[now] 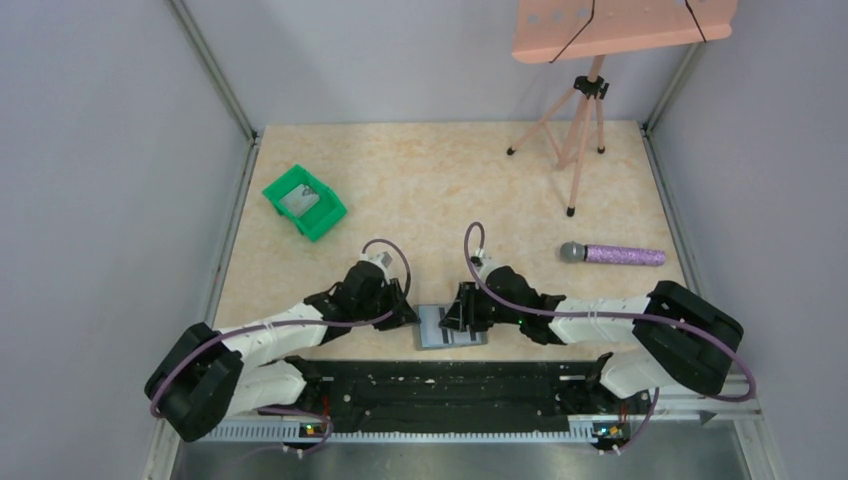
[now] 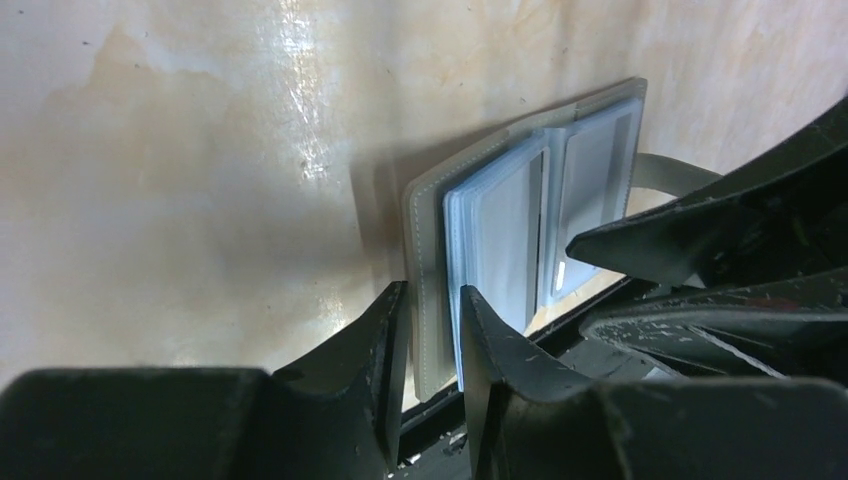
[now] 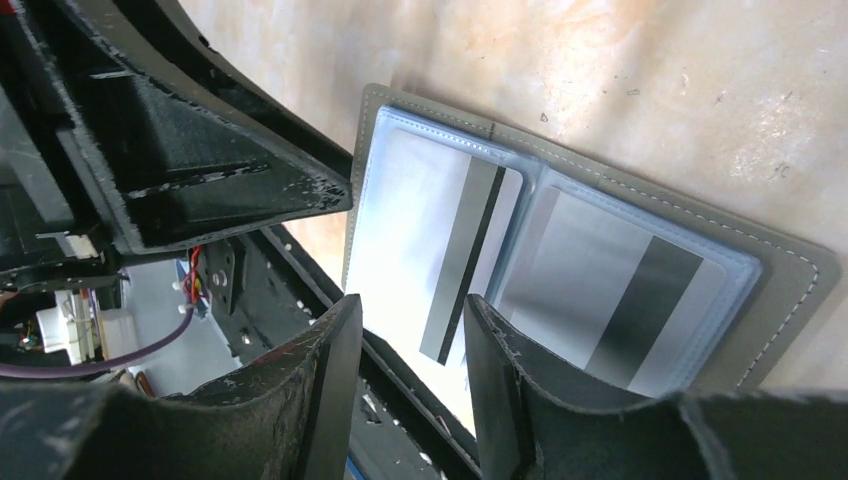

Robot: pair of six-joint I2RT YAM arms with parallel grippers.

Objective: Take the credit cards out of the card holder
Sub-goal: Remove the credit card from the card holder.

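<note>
Green bin (image 1: 304,201), microphone (image 1: 612,254), pink tripod stand (image 1: 583,110).

The top view looks down from behind; both wrist views, close, share the card holder (image 1: 450,327) near the middle.
</note>
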